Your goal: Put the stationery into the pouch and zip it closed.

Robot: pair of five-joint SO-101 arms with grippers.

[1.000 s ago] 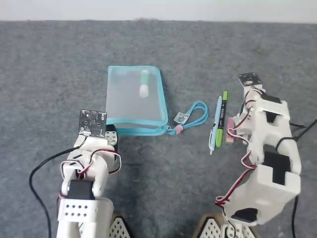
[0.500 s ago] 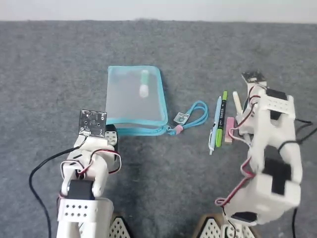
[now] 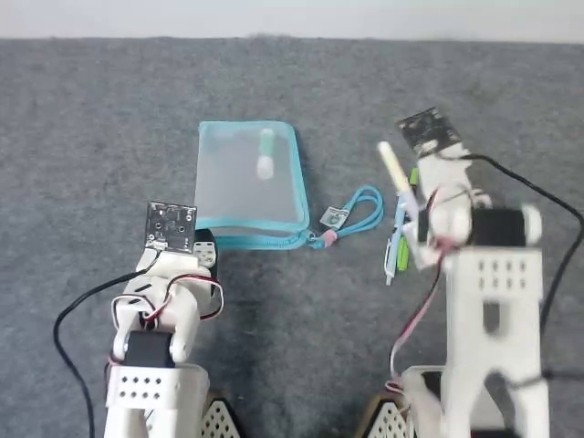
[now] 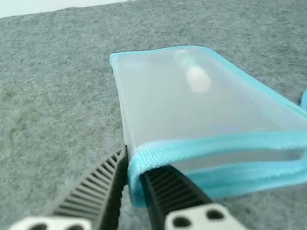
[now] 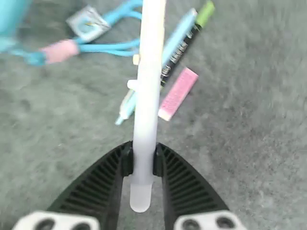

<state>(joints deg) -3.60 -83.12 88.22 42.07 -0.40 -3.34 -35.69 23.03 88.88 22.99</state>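
My left tool (image 4: 132, 165) pinches the pouch (image 4: 192, 96) corner on the carpet (image 3: 91, 109). My right tool (image 5: 142, 148) grips 1 white pen (image 5: 149, 72) at 3 o'clock from the pouch, above the blue pen (image 5: 177, 39).

No text is legible. White lettering runs along the black barrel of the green-capped pen (image 5: 180, 50), upper middle of the right wrist view, too blurred to read. The small tag (image 5: 87, 23) at upper left bears an equally unreadable mark.
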